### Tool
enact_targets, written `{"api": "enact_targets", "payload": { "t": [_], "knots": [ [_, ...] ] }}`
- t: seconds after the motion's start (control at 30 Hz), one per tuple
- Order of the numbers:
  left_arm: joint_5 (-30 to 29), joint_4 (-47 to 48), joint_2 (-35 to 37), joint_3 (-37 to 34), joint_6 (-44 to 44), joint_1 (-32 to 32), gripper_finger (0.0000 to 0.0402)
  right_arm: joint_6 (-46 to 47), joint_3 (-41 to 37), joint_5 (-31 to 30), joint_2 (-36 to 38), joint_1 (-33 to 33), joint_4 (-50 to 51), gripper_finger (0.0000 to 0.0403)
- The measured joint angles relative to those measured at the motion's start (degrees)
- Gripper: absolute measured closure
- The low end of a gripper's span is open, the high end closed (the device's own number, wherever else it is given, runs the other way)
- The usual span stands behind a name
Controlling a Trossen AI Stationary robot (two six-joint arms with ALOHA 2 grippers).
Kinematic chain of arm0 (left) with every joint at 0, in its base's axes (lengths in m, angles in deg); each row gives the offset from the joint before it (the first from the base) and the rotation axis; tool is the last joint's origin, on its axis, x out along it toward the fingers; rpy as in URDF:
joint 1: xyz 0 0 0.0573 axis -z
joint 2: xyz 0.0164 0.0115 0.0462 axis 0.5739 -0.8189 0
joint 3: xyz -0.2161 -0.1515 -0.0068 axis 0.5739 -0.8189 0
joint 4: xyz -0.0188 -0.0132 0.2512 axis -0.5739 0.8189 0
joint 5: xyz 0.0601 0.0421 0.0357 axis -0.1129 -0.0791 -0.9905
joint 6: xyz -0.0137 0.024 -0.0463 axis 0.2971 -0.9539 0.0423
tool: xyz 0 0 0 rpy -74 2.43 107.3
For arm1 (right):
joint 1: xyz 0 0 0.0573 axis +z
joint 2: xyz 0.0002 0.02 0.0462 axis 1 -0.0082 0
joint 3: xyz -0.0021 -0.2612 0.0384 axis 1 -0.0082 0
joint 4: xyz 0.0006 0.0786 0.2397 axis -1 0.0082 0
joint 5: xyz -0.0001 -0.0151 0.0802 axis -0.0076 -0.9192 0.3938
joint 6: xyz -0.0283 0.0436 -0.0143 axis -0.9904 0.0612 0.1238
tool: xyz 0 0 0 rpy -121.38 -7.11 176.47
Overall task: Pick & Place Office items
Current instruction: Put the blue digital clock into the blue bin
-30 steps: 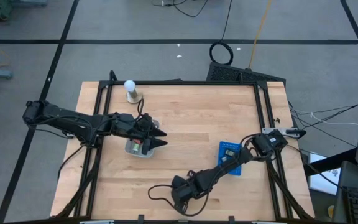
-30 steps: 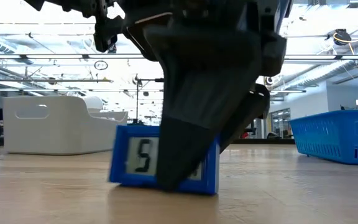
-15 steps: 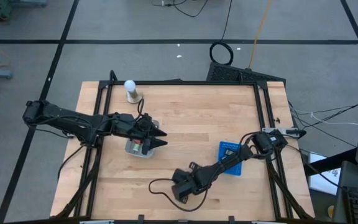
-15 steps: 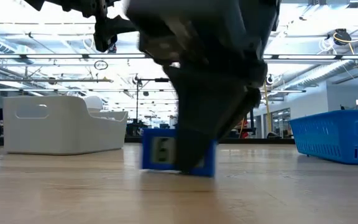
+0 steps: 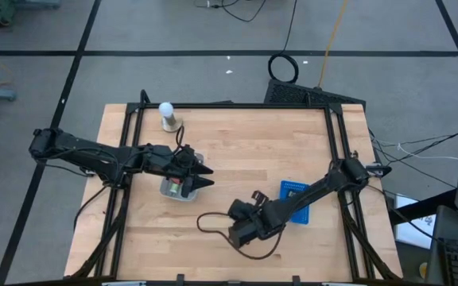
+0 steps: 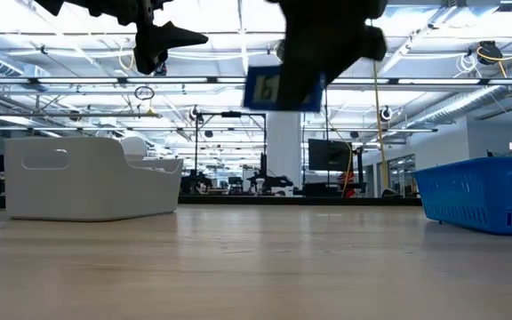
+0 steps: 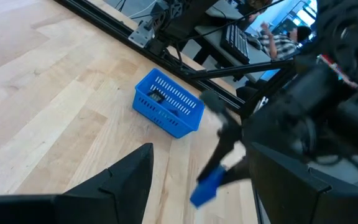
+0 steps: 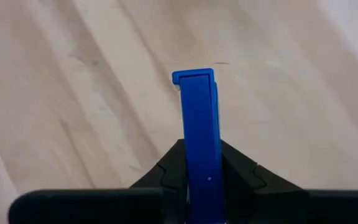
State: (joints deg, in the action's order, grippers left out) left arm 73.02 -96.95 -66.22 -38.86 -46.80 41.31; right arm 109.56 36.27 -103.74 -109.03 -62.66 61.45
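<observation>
My right gripper [image 5: 238, 233] is over the near middle of the table, shut on a small blue block [image 6: 283, 89] with a pale display face. The block shows edge-on in the right wrist view [image 8: 199, 118] and is also visible in the left wrist view [image 7: 206, 186]. My left gripper [image 5: 205, 175] hovers open over the grey tray [image 5: 170, 191], where small red and green items [image 5: 178, 183] lie. The blue tray [image 5: 296, 200] sits right of centre, and a dark item [image 7: 157, 96] rests on its floor. My right gripper pinches the blue block between its two fingers [image 8: 235, 168], one on each wide face, at the block's lower part [image 8: 199, 163]. The fingers come from above. The block is lifted clear of the table, slightly tilted, its far end sticking out past the fingertips.
A white ball on a brass base [image 5: 166, 116] stands at the far left corner. Black frame rails [image 5: 336, 135] run along the table edges. A cable [image 5: 213, 226] loops on the wood beside the right gripper. Bare wood lies between the two trays [image 5: 245, 171].
The right gripper, shut on the blue block, first slid it along the table away from the near edge, then raised it. The block stood on the wood before and now hangs clear, high above the table. The gripper has also moved toward the blue tray.
</observation>
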Motion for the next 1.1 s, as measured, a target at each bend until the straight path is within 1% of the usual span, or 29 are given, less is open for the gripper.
{"api": "enact_targets", "payload": {
  "t": [0.23, 0.33, 0.6, 0.7, 0.77, 0.9, 1.1],
  "knots": [
    [0.0, 0.02, 0.0, 0.0, 0.0, 0.02, 0.0147, 3.19, 0.02, -3.7, 5.63, 0.09, 8.78, 0.0355],
    [0.0, 0.02, 0.0, 0.0, 0.0, 0.02, 0.0147, 4.75, 0.09, -4.2, 7.85, 0.14, 13.13, 0.0355],
    [0.0, 0.02, 0.0, 0.0, 0.0, 0.01, 0.0147, 11.1, 0.09, -5.7, 10.45, 1.76, 27.22, 0.0355],
    [0.0, 0.02, 0.0, 0.0, 0.0, 0.02, 0.0147, 13.58, -1.02, -5.79, 11.07, 2.21, 29.65, 0.0355],
    [0.0, 0.02, 0.0, 0.0, 0.0, 0.02, 0.0147, 14.9, -3.64, -5.77, 12.07, 2.27, 29.14, 0.0355],
    [0.0, 0.02, 0.01, 0.0, 0.0, 0.01, 0.0147, 17.11, -12.09, -4.86, 16.39, 2.49, 23.28, 0.0354],
    [0.0, 0.02, 0.0, 0.0, 0.0, 0.0, 0.0147, 20.6, -29.22, -0.88, 27.87, 2.49, 9.77, 0.0353]
  ]
}}
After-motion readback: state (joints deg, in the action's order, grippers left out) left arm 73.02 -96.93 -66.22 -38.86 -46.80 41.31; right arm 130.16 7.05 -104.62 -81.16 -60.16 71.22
